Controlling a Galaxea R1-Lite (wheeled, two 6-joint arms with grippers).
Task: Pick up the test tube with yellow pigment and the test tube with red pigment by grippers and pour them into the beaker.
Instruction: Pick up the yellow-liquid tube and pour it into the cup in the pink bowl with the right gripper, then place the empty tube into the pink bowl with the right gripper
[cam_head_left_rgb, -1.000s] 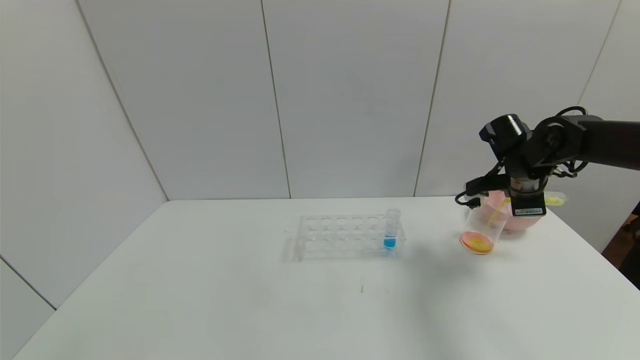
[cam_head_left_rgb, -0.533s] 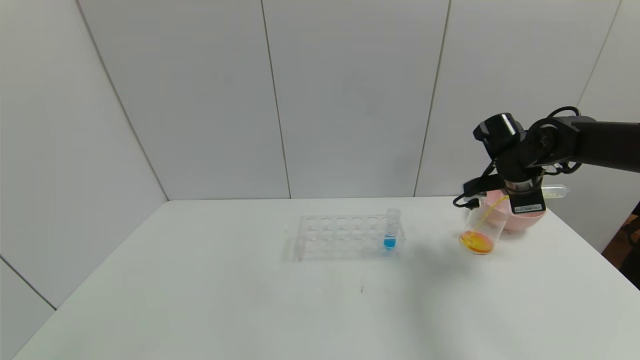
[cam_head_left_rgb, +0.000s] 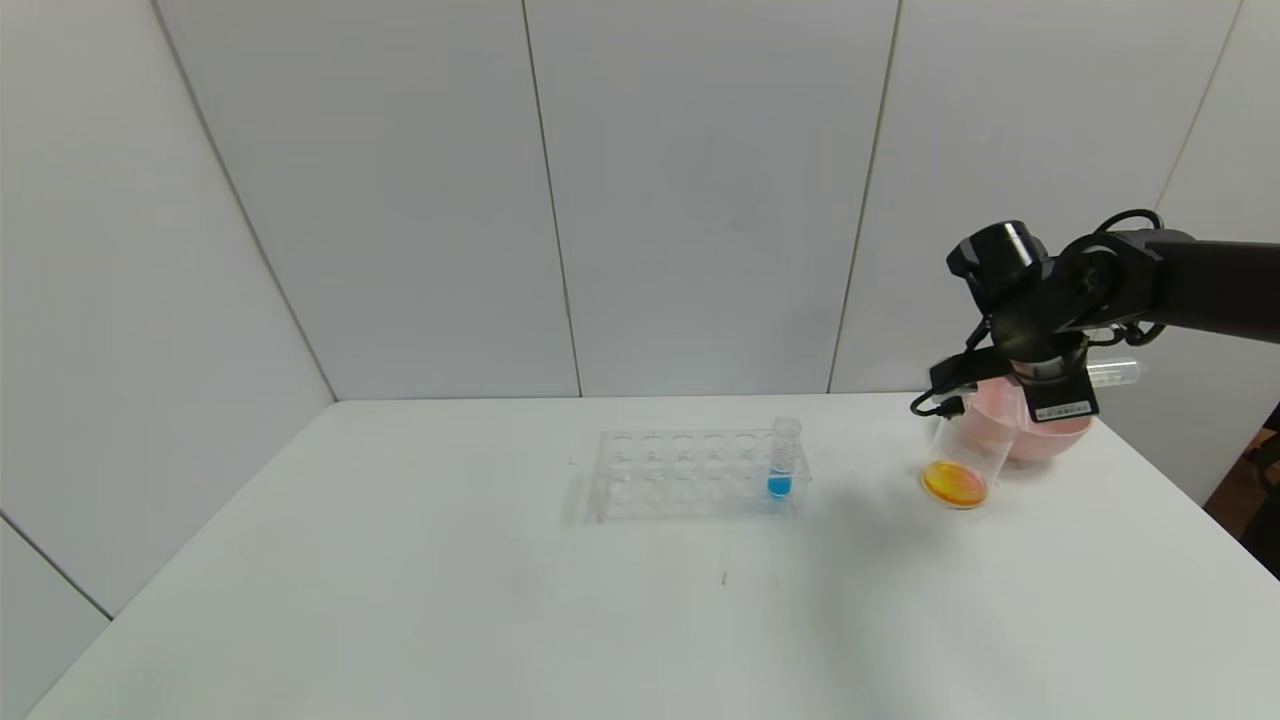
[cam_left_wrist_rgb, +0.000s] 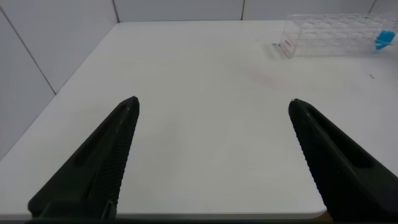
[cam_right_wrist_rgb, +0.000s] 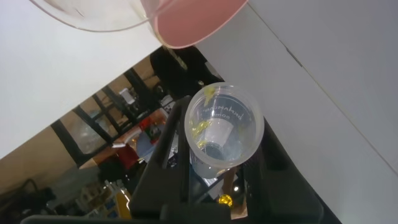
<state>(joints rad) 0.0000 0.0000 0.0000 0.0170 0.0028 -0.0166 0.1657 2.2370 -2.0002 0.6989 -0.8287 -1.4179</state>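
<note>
My right gripper (cam_head_left_rgb: 1052, 388) is shut on the test tube with yellow pigment (cam_head_left_rgb: 1115, 372), held about level above the beaker (cam_head_left_rgb: 968, 452) and the pink bowl. The tube is clear and nearly empty. In the right wrist view its open mouth (cam_right_wrist_rgb: 224, 134) faces the camera between the fingers (cam_right_wrist_rgb: 163, 155), with only yellow drops inside. The beaker stands on the table with orange liquid (cam_head_left_rgb: 955, 483) at its bottom; its rim (cam_right_wrist_rgb: 93, 22) shows in the right wrist view. The test tube with red pigment is out of view. My left gripper (cam_left_wrist_rgb: 213, 102) is open and empty over the table's near left part.
A pink bowl (cam_head_left_rgb: 1045, 430) stands right behind the beaker, near the table's right edge. A clear tube rack (cam_head_left_rgb: 690, 472) sits mid-table with one blue-liquid tube (cam_head_left_rgb: 783, 462) at its right end; it also shows in the left wrist view (cam_left_wrist_rgb: 336, 34).
The yellow stream from the tube into the beaker has stopped. The tube has emptied and risen slightly with the right gripper. The liquid in the beaker has turned a more even orange.
</note>
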